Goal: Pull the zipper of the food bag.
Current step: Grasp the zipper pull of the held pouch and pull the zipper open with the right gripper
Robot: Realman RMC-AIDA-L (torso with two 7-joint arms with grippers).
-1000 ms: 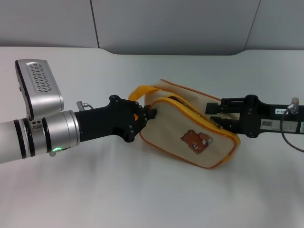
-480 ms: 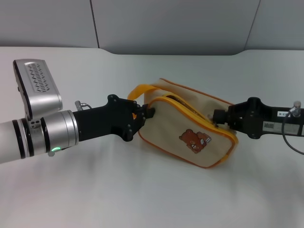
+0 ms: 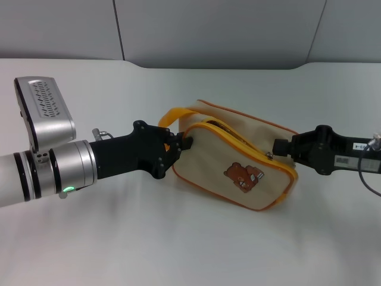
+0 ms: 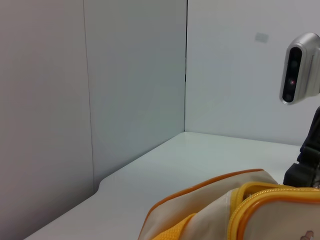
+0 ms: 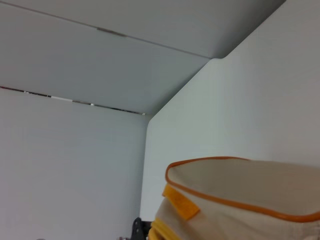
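The beige food bag [image 3: 238,161] with a brown bear patch [image 3: 243,177] lies on the white table. Its yellow-orange zipper [image 3: 238,138] edges the top, gaping a little near the left end. My left gripper [image 3: 183,144] is shut on the bag's left end beside the yellow strap handle [image 3: 172,114]. My right gripper [image 3: 277,146] is shut at the bag's right end, at the small silver pull tab [image 3: 269,156]. The bag also shows in the left wrist view [image 4: 215,210], with the zipper [image 4: 270,196] and the right gripper [image 4: 304,167], and in the right wrist view [image 5: 240,190].
The white table [image 3: 178,238] spreads around the bag, with a grey wall panel [image 3: 208,30] behind it. The left arm's silver wrist [image 3: 53,173] reaches in from the left and the right arm's black wrist [image 3: 345,156] from the right.
The right gripper's fingers closed at the bag's right end and then drew back to the right. The left arm and bag shifted slightly left.
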